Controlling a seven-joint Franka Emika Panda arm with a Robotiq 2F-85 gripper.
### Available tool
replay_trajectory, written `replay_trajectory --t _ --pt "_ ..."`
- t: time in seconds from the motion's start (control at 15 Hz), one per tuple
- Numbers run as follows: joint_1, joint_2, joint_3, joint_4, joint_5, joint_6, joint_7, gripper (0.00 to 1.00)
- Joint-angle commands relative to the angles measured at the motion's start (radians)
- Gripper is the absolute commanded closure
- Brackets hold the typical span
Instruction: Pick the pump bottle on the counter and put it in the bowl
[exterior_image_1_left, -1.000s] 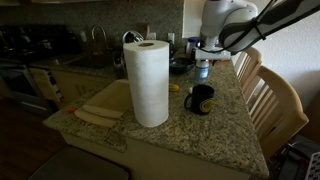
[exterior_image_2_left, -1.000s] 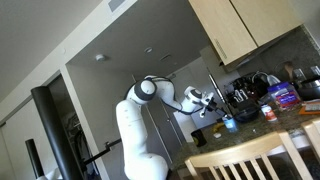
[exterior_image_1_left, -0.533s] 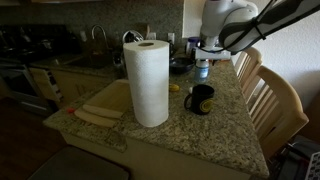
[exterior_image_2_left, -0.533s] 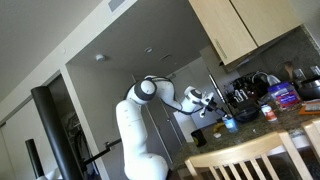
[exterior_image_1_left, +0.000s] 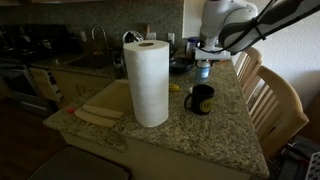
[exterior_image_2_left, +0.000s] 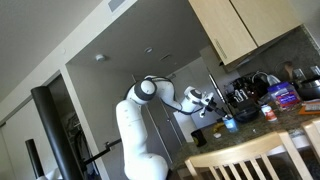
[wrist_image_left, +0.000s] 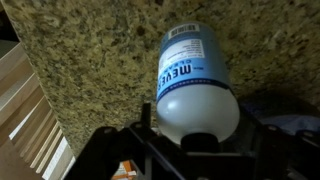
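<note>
Not yet gripping, the jaws are closing around the slim blue-and-white pump bottle (wrist_image_left: 198, 85) near its top, upright, still on the speckled granite surface (wrist_image_left: 90, 60).

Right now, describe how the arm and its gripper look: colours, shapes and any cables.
The arm is glossy white, built of thick rounded segments with darker joints. The gripper is black, with angular linkages. Black cables run along the arm. No markings are discernible.

Paper towel roll (exterior_image_1_left: 150, 82), black mug (exterior_image_1_left: 201, 99), perhaps a cutting board (exterior_image_1_left: 100, 108).
</note>
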Motion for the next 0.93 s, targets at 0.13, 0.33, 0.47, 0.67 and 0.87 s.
replay_trajectory --t 0.13,0.33,0.47,0.67,0.87 --pt "0.008 0.002 -0.004 0.0 0.003 -0.002 -0.014 0.53" --pt "0.007 -0.006 -0.011 0.005 -0.011 0.001 0.023 0.53" --pt "0.012 -0.045 -0.032 0.018 -0.104 0.012 0.158 0.53" --pt "0.006 -0.095 -0.033 0.068 -0.222 -0.028 0.272 0.53" --pt "-0.006 -0.131 -0.021 0.129 -0.365 -0.061 0.391 0.53"
